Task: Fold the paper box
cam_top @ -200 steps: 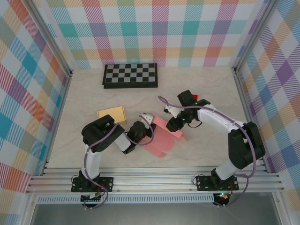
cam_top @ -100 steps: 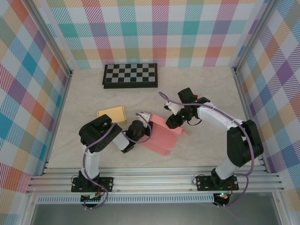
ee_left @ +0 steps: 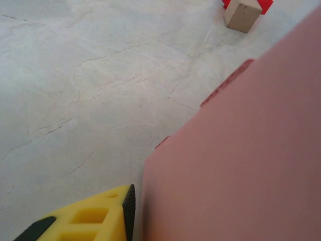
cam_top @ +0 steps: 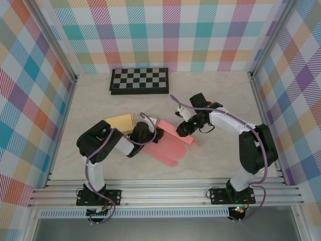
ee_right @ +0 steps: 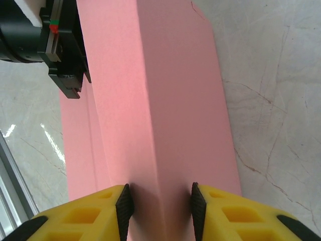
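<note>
Pale marble-look worktop [cam_top: 100, 165], plaid walls round it. Chessboard [cam_top: 140, 80] at the far side, out of play. Paper box [cam_top: 168, 145] is pink, mostly flat, mid-worktop between the two arms, with one long panel raised into a ridge [ee_right: 150, 100]. Tan card [cam_top: 119, 122] sits just beside the box's left end, under or behind the left arm; can't tell if they touch.

Right pincer [ee_right: 159, 203] is open over the ridge at the box's right end, yellow pads either side of the fold but not yet closed on it. Left pincer [cam_top: 153, 134] is at the box's left end. In its wrist view one yellow finger [ee_left: 85, 221] sits hard against a pink panel that hides the other side, so can't tell if it's gripping or just alongside. Small tan block [ee_left: 243, 12] on a red piece lies well apart, past the box.

Step, as I read it: creasing a long side wall, early in the fold, since most flaps lie flat. Next move likely needs the right pincer to hold the crease while the left lifts its panel upright. Risk: thin sheet buckling or sliding on the smooth worktop.
</note>
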